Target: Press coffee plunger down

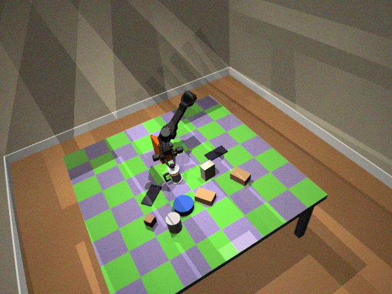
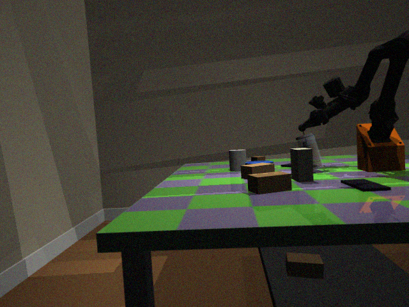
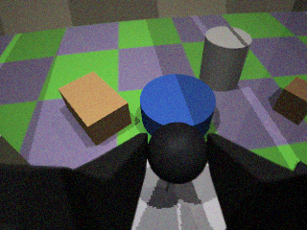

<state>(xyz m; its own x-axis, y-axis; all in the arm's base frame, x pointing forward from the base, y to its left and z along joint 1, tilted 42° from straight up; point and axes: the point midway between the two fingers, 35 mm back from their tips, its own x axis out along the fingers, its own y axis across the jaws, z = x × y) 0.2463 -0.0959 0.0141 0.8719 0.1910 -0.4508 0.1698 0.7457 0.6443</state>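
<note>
The hand (image 3: pixel 177 155) is clamped on the black round knob (image 3: pixel 177 152) of the coffee plunger, one dark finger (image 3: pixel 117 165) pressed against each side of the ball in the wrist view. The coffee press (image 1: pixel 174 174) stands on the checkered table (image 1: pixel 269 202) a little in from the middle, toward the far edge where the arm's orange base (image 2: pixel 379 148) is mounted. In the exterior view the press (image 2: pixel 309 145) appears to lean slightly rather than stand straight, with the hand (image 2: pixel 302 126) right above its top. Just beside the press toward the near edge lies a flat dark slab (image 1: pixel 151 194), and farther toward the near edge sit a blue disc (image 1: pixel 183 203), a grey cylinder (image 1: pixel 173 222) and a small brown cube (image 1: pixel 149 219). An orange-tan block (image 1: pixel 204 195) lies just beside the blue disc, a tall cream-topped block (image 1: pixel 207 169) stands to the side of the press, and another tan block (image 1: pixel 240 176) lies beyond it toward the right edge. A second dark slab (image 1: pixel 215 152) lies flat nearer the far edge.
</note>
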